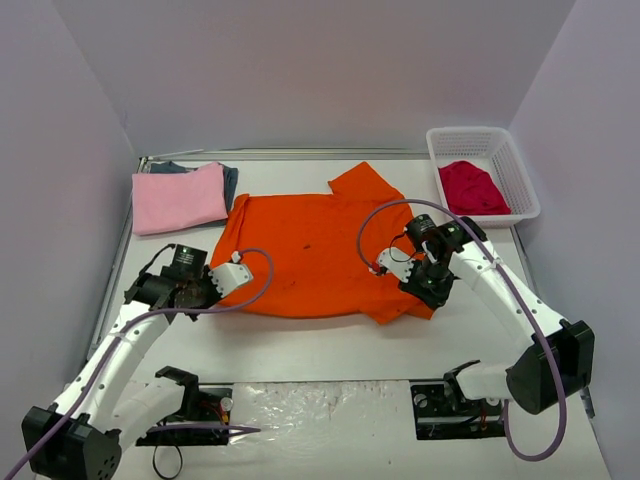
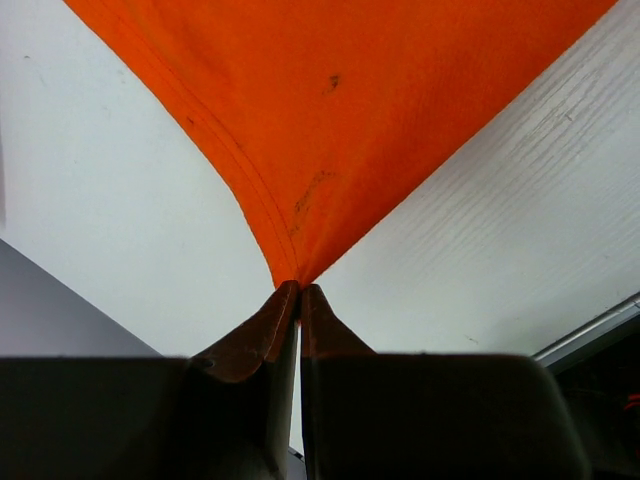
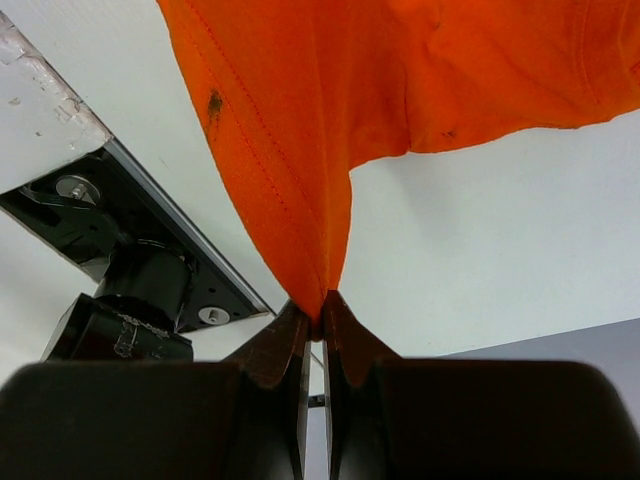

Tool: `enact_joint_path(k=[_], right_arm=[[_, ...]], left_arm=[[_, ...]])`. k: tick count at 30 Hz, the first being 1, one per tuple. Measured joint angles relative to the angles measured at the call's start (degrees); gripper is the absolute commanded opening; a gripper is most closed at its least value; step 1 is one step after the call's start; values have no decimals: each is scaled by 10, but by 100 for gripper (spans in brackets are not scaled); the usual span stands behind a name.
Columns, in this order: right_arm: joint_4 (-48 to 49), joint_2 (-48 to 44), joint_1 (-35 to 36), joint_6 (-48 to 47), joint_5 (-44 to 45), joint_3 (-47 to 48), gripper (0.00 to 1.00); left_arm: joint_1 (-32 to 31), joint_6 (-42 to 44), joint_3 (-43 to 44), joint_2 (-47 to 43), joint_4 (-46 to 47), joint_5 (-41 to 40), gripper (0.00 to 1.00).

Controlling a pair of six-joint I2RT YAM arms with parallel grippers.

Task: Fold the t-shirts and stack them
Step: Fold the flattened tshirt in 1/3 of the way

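Four shirts are in sight on the white table. Seen from overhead, the orange shirt lies spread across the middle of the table, one short sleeve pointing towards 1 o'clock.

The left gripper sits at the shirt's 8 o'clock corner. In the left wrist view, the left gripper has its jaws pressed together on a point of the orange shirt. The cloth fans away from the tips, and its stitched hem curves off towards 11 o'clock.

The right gripper sits at the shirt's 4 o'clock corner. In the right wrist view, the right gripper is likewise clamped tight on a fold of the orange shirt, which rises from the tips in a narrow pleat and widens towards 12 o'clock. Both held corners are lifted a little off the table, and the rest of the shirt lies flat.

The pink shirt lies folded at the table's 10 o'clock. It rests on top of the blue-grey shirt, whose edge shows at the pink one's 2 o'clock side. The white basket stands at the table's 2 o'clock with the red shirt bunched inside it
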Motion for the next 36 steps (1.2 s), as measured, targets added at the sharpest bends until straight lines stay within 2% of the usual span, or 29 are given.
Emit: enact_joint_path(k=[8, 18, 36], right_arm=[[1, 30, -18, -4, -2, 9, 0], [22, 128, -46, -11, -1, 105, 0], [30, 299, -75, -11, 18, 285, 0]], left_arm=[[0, -10, -7, 47, 20, -19, 2], [0, -25, -5, 85, 75, -74, 2], [3, -22, 92, 222, 127, -100, 2]])
